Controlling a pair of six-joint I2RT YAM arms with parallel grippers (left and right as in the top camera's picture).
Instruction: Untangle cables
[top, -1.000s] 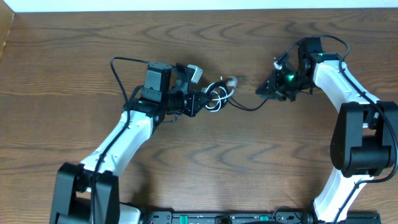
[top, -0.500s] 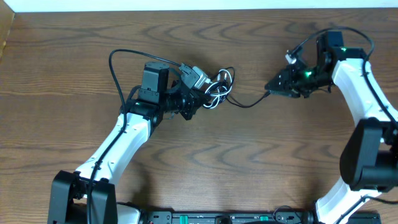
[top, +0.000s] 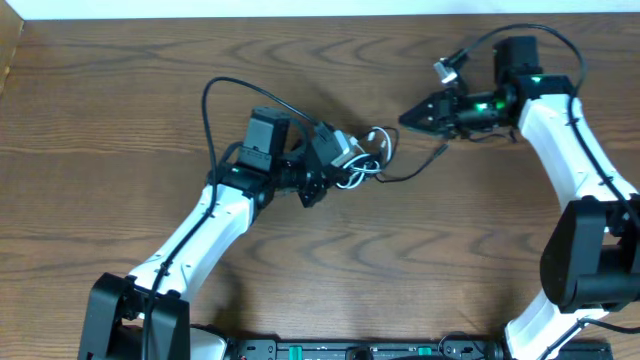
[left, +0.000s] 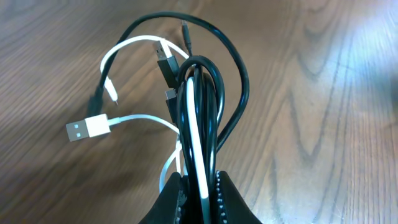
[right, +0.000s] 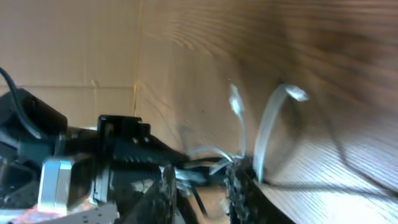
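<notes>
The cables, one black (left: 239, 81) and one white (left: 193, 124), form a tangled bundle (top: 365, 160) at mid-table. My left gripper (top: 338, 158) is shut on it, with black and white strands pinched between the jaws (left: 199, 177). A white USB plug (left: 87, 129) and a black plug (left: 166, 59) hang loose beyond the jaws. A black tail (top: 415, 170) runs right from the bundle, and its end sticks out in the air. My right gripper (top: 405, 118) hovers just right of the bundle, pointing left. In the blurred right wrist view its jaws (right: 202, 180) stand apart with nothing between them, and white strands (right: 267, 124) sit just ahead.
The left arm's thick black wire (top: 215, 100) loops up behind its wrist. A cardboard wall (right: 68, 43) stands along the table's left side. The table's far edge (top: 300, 12) runs across the top, and a black rail (top: 350, 350) lies along the front.
My right gripper has let go of the black cable's end, which now sticks out in the air, and has moved left and up. The left gripper has shifted right with the bundle.
</notes>
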